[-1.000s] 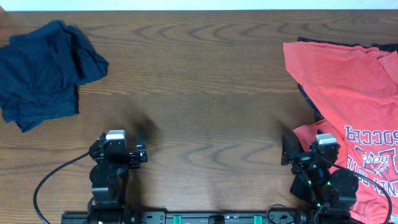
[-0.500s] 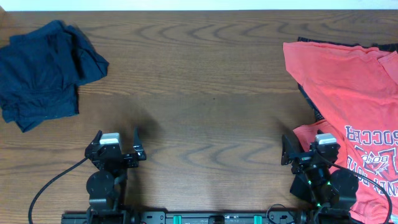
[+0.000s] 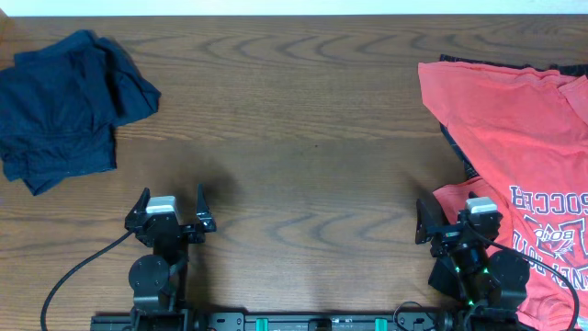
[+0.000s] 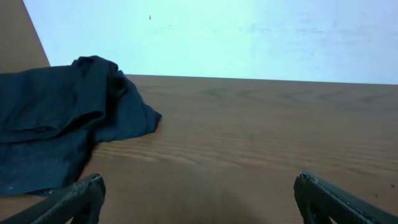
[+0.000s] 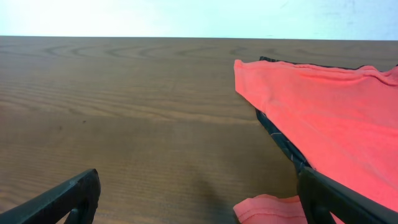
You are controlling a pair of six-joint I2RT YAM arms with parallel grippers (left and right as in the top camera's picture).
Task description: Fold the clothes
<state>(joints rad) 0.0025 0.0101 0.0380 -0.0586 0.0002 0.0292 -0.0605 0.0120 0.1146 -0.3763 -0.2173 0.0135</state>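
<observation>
Left end effector (image 3: 170,200) low, level, jaws wide apart, empty, right end effector (image 5: 200,198) likewise, beside coral-red shirt (image 3: 519,129)

Left gripper (image 3: 172,197) hovering low, fingers (image 4: 78,198) standing wide apart, holding nothing. Right gripper (image 3: 457,213) sitting likewise, fingers (image 5: 68,198) gaping wide, gripping nothing. Both arms crouching, wrists pointing forward.

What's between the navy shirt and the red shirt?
Only bare wood table lies between the navy shirt and the red shirt, clearest in the overhead view.
</observation>
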